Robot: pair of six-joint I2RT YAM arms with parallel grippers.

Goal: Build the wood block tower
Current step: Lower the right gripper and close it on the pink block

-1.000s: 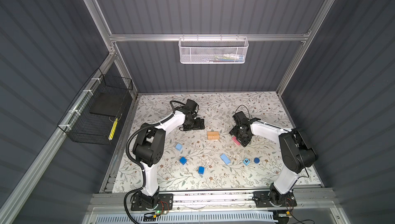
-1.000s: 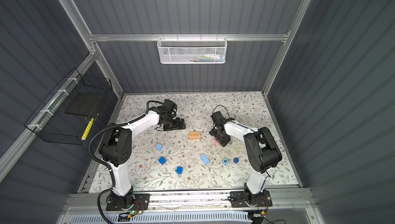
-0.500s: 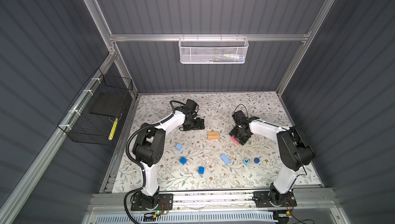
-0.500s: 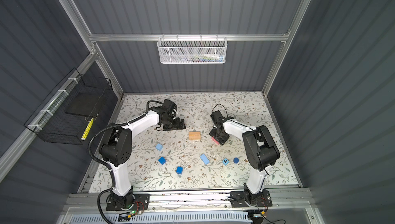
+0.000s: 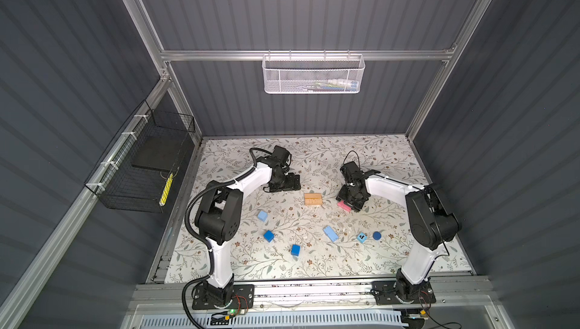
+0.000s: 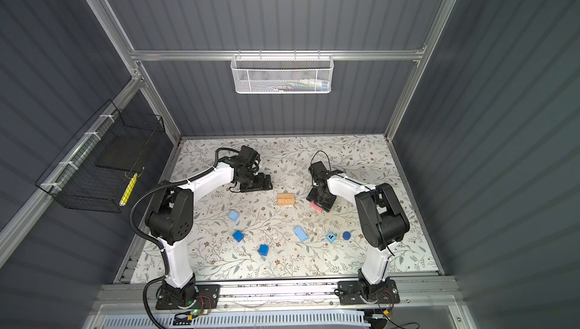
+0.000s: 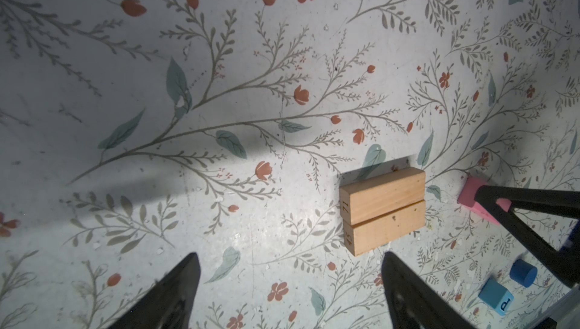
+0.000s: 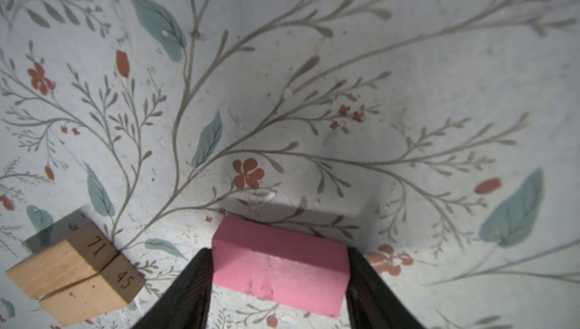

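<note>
Though the right gripper (image 8: pixel 279 251) hides most of the pink bar (image 5: pixel 343 206) in a top view, its jaws clamp it; the left gripper (image 7: pixel 291 254) has its jaws apart.

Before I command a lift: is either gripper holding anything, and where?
The right gripper has the pink bar, fingers on its two short ends. The left gripper is open, empty.

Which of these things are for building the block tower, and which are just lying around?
For the tower:
tan bars, side by side
pink bar
light blue cube
dark blue cubes
light blue bar
lettered blue cube
dark blue cylinder

Just lying about:
white mesh basket on the back wall
black wire basket on the side wall
yellow thing inside it
</note>
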